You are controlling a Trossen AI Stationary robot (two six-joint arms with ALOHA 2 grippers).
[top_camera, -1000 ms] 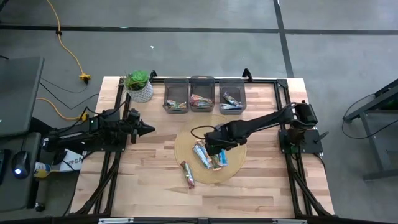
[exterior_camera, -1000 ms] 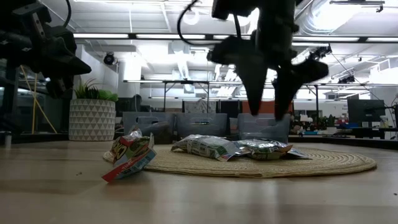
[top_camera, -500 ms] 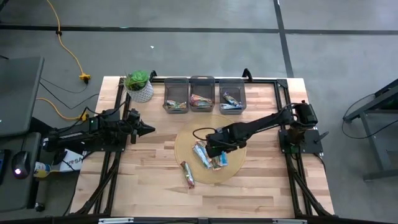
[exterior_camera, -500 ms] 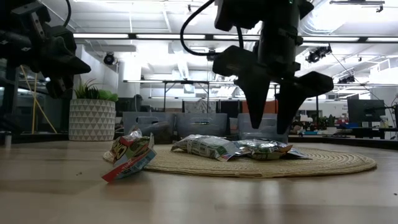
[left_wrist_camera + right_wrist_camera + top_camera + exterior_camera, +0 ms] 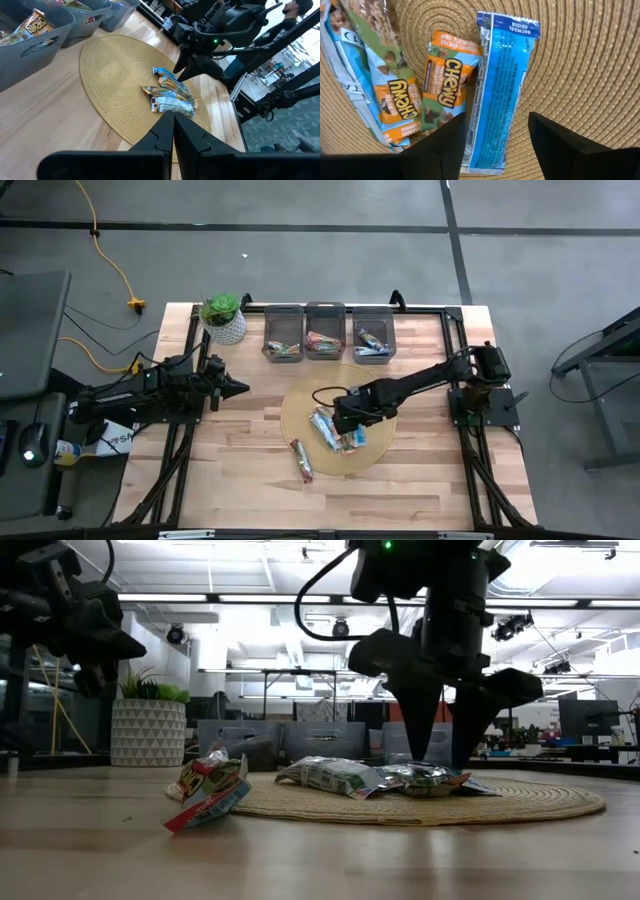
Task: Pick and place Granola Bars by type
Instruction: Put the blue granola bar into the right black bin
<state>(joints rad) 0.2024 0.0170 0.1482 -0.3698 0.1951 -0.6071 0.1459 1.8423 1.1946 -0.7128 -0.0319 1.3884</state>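
With my right hand point(image 5: 492, 132) spread wide over the blue bar point(image 5: 499, 90) on the woven mat point(image 5: 580, 75), I judge it light, crinkly and slick, best pinched across its narrow middle; my left hand point(image 5: 240, 388) waits clenched over the tabletop point(image 5: 240, 470)

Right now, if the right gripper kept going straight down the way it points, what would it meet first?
Most likely the blue-wrapped bar: the right gripper, open, straddles it on the woven mat.

In the right wrist view, the blue-wrapped bar point(image 5: 499, 90) is partly hidden at its 6 o'clock end by the right gripper point(image 5: 495, 145), fingers spread apart.
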